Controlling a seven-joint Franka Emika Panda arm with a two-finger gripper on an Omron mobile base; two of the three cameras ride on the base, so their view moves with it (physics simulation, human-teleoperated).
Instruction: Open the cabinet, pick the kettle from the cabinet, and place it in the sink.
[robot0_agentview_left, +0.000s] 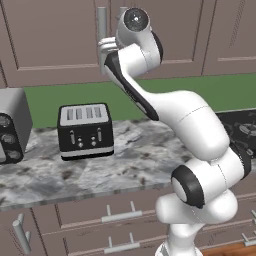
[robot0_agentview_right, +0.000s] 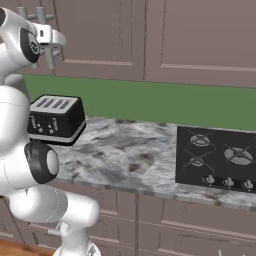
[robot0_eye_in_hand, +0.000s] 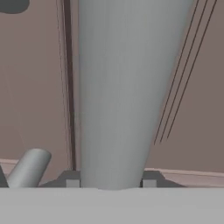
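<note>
A simulated kitchen: a grey marbled counter (robot0_agentview_left: 125, 165) runs below mauve-brown wall cabinets, with a green backsplash (robot0_agentview_right: 165, 102) between them and drawers with horizontal bar handles underneath. At the far left of the left base view, part of a silver appliance (robot0_agentview_left: 11, 125) with dark dials stands on the counter. Just to its right sits a black and silver four-slot toaster (robot0_agentview_left: 84, 131). Above the toaster, the white arm reaches up to the cabinet (robot0_agentview_left: 55, 40), whose doors look closed. The gripper (robot0_eye_in_hand: 112, 183) is at one of the door's long vertical grey handle (robot0_agentview_left: 102, 25) bars; in the hand view that bar passes between the two dark fingertips (robot0_eye_in_hand: 151, 179), which sit close against either side of it, so the jaws appear closed on the handle. A second grey bar end (robot0_eye_in_hand: 28, 168) shows beside it at lower left. Farther right along the counter, well apart from the toaster, lies a black gas cooktop (robot0_agentview_right: 217, 160) with grates and a row of knobs.
</note>
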